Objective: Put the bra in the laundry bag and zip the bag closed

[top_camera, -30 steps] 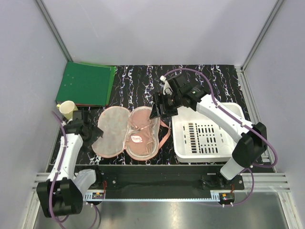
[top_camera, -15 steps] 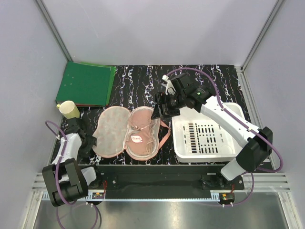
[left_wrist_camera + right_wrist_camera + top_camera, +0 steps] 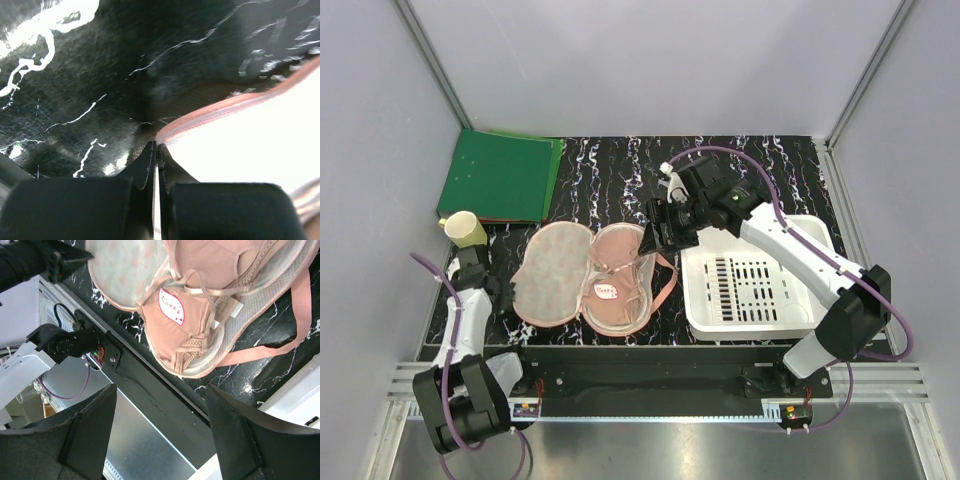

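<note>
Top view:
- The laundry bag [image 3: 552, 278] lies open in two lobes on the black marbled table [image 3: 610, 175], centre-left of frame.
- The bra [image 3: 617, 268] sits inside the bag's right lobe, label up. The left lobe shows only pale mesh.
- A pink loop strap [image 3: 666, 291] trails off the right lobe toward the white basket [image 3: 760, 288].
- The left gripper [image 3: 506, 291] is low at the bag's left rim.
- The right gripper [image 3: 656, 238] hangs above the bag's upper right edge.
- A green folder [image 3: 500, 178] and a yellow cup [image 3: 468, 231] are at upper left.

Left wrist view:
- The jaws are pressed tight together, tips meeting at frame centre-bottom.
- The bag's pink rim runs right up to the tips. The picture is blurred, so I cannot tell whether fabric is caught between them.

Right wrist view:
- The fingers [image 3: 87, 437] are spread wide at the bottom corners of the frame, with nothing between them.
- Bra and mesh lining fill the upper frame, well clear of the fingers.
- The basket's corner shows at lower right.
</note>
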Robot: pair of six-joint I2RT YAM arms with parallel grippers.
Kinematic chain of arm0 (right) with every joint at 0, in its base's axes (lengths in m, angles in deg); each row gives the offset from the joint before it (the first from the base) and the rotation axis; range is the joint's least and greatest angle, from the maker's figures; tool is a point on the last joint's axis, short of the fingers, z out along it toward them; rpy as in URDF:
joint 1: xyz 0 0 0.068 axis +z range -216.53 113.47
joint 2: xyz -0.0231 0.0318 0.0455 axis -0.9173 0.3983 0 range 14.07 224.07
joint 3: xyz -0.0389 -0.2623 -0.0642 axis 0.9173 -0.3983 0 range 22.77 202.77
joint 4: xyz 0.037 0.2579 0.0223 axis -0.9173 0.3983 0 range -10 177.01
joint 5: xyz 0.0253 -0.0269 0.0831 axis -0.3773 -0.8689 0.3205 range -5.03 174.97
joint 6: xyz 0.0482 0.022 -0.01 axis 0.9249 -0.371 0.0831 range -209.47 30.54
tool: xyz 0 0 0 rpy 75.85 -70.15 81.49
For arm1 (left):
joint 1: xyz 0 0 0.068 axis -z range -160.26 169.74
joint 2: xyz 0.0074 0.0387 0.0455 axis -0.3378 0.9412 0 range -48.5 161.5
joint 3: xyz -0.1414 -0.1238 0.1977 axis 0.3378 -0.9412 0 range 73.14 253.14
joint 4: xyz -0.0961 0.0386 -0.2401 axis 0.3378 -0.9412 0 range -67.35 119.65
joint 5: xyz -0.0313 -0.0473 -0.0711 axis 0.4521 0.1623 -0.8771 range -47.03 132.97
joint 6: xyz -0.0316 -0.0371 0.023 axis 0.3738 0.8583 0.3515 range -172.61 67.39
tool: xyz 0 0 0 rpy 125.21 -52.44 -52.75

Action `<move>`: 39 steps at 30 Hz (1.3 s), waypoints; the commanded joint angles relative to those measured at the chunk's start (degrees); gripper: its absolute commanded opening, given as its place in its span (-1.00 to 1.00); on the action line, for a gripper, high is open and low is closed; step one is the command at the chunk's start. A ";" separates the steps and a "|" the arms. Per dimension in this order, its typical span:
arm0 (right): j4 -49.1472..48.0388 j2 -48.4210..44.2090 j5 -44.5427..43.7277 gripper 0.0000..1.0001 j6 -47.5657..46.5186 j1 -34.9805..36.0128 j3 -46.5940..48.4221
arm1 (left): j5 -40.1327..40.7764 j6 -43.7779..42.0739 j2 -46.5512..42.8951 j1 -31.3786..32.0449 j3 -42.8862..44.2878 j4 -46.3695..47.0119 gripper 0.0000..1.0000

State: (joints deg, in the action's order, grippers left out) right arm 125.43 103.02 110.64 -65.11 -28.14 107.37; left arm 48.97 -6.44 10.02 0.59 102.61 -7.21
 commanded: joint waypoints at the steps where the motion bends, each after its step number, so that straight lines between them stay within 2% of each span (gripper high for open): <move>1: 0.89 -1.41 1.49 0.58 -0.37 -0.34 -0.49 | -0.46 -2.05 -2.88 1.31 2.25 -0.14 -1.00; 3: 1.24 -1.23 1.05 0.57 -0.54 -0.34 0.21 | -0.20 -3.97 -3.24 2.28 4.87 -0.75 -1.00; 6: 2.29 -0.71 0.61 0.57 -1.07 -0.34 1.36 | 2.25 -6.61 -3.76 7.19 10.49 -2.59 -1.00; 9: 3.00 0.00 1.22 0.58 -1.07 -0.34 1.80 | 7.96 -5.32 -6.73 17.11 14.72 -4.71 -1.00; 10: 3.00 0.17 1.40 0.58 -0.98 -0.34 1.80 | 10.50 -4.26 -7.80 23.05 15.17 -5.41 -1.00; 16: 3.17 1.40 1.84 0.59 -0.63 -0.34 2.50 | 16.58 2.25 -13.87 42.76 14.56 -7.34 -1.00; 18: 3.09 1.67 1.75 0.59 -0.28 -0.34 3.03 | 17.37 2.25 -13.26 47.17 14.91 -7.26 -1.00; 22: 2.91 2.19 1.23 0.59 0.51 -0.34 3.82 | 20.09 3.48 -10.45 60.95 16.58 -6.03 -1.00; 25: 2.82 1.76 0.08 0.59 1.13 -0.34 3.73 | 21.16 2.78 -7.47 68.08 18.42 -3.05 -1.00; 27: 2.82 1.41 -0.88 0.60 1.83 -0.34 3.12 | 19.67 3.22 -5.00 69.51 19.39 -0.25 -1.00; 32: 2.91 -1.40 -5.27 0.61 4.37 -0.77 1.28 | 8.08 0.07 0.35 71.45 18.78 8.81 -1.00; 36: 2.91 -3.95 -7.82 0.64 5.79 -2.70 -1.44 | -0.54 -2.49 2.56 71.98 14.04 21.18 -1.00; 39: 2.91 -5.36 -8.00 0.64 5.61 -4.02 -2.68 | -5.64 -3.11 3.44 72.15 11.75 26.39 -1.00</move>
State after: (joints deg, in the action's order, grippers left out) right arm 128.36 101.62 105.40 -60.67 -30.39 105.93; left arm 52.44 -7.40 12.75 72.32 116.60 6.32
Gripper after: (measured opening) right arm 0.819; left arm 0.012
